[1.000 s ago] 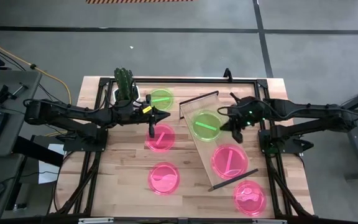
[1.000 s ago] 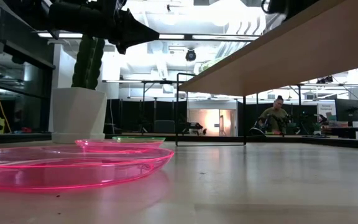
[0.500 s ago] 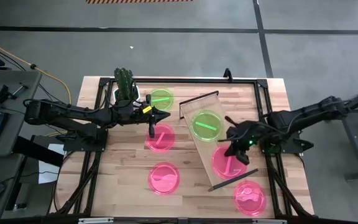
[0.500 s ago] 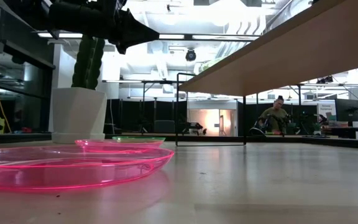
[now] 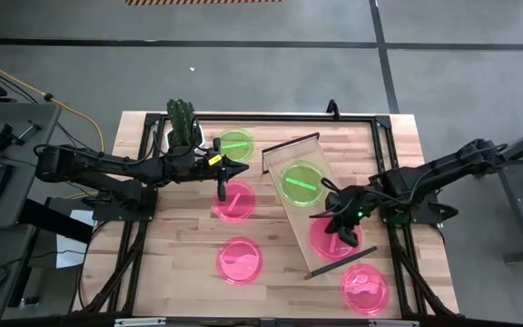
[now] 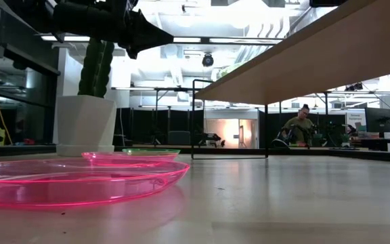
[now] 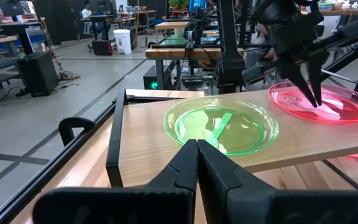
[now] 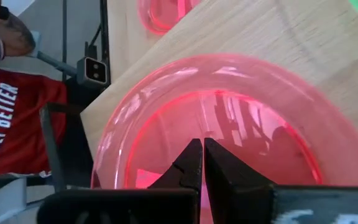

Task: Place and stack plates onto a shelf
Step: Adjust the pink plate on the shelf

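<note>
The light-wood shelf [image 5: 280, 156] stands slantwise at the table's middle right, raised on black end rails. A green plate [image 5: 301, 182] and a pink plate [image 5: 323, 243] lie on it. My right gripper [image 5: 337, 227] is shut, its tips down in the middle of that pink plate [image 8: 166, 112]. My left gripper [image 5: 243, 169] is shut and empty, held above the table between a green plate [image 5: 235, 143] and a pink plate [image 5: 234, 202]. Two more pink plates [image 5: 240, 261] [image 5: 364, 288] lie flat on the table. My right gripper's shut fingers [image 7: 309, 87] point down into the hollow of the pink plate [image 7: 334, 109] lying flat on the shelf. Their tips stand at the plate's inner floor, near its middle. I cannot tell whether they touch it.
A cactus in a white pot [image 5: 182, 127] stands at the far left, next to my left arm. A black frame [image 5: 370, 118] runs around the table's edges. A person in a red shirt [image 8: 11, 118] stands beyond the table's near edge.
My right gripper has gone from beside the green plate on the shelf toward the table's near edge, along the shelf, and down over the pink plate. The plates and the shelf have kept still.
</note>
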`<state>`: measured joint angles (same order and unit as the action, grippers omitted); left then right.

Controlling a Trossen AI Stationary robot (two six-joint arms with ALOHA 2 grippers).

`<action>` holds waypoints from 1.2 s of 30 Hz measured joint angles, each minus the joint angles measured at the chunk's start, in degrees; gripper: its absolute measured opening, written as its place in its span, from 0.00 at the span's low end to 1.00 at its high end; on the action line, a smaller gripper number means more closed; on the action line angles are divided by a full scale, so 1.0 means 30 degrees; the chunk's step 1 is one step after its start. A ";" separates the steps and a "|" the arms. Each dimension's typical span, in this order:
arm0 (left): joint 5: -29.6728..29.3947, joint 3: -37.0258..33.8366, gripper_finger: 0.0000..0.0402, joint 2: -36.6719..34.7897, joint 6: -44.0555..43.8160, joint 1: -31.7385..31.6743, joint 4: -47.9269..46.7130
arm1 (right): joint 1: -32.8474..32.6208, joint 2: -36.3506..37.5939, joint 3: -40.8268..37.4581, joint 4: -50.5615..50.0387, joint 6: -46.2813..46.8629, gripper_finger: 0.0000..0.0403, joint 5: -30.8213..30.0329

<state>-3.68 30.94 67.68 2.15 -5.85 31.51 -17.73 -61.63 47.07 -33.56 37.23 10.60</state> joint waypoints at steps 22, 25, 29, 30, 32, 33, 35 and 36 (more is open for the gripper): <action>0.0004 0.0000 0.00 0.0000 0.0000 0.0004 0.0000 | 0.0028 0.0000 0.0000 -0.0412 -0.0408 0.00 -0.1258; 0.0002 0.0000 0.00 0.0000 0.0000 0.0000 0.0000 | 0.0031 0.0000 0.0000 -0.0495 -0.0412 0.00 -0.1323; 0.0002 0.0000 0.00 0.0000 0.0000 0.0002 0.0000 | 0.0028 0.0000 0.0000 -0.0512 -0.0415 0.00 -0.1727; 0.0000 0.0000 0.00 0.0000 0.0006 0.0001 0.0000 | 0.0028 0.0000 0.0000 -0.0527 -0.0410 0.00 -0.1962; 0.0000 0.0000 0.00 0.0000 0.0007 0.0000 0.0000 | 0.0028 0.0000 0.0000 -0.0574 -0.0542 0.00 -0.2407; 0.0002 0.0000 0.00 0.0000 0.0006 0.0006 0.0007 | 0.0033 0.0000 0.0000 -0.0609 -0.0591 0.00 -0.2605; 0.0002 0.0000 0.00 0.0000 0.0003 0.0005 0.0000 | 0.0035 0.0000 0.0000 -0.0634 -0.0758 0.00 -0.3039; 0.0004 0.0000 0.00 0.0000 0.0007 0.0003 0.0004 | 0.0035 0.0000 0.0000 -0.0634 -0.0804 0.00 -0.3186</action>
<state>-3.67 30.94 67.68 2.17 -5.84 31.52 -17.63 -61.63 47.07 -35.46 34.82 1.04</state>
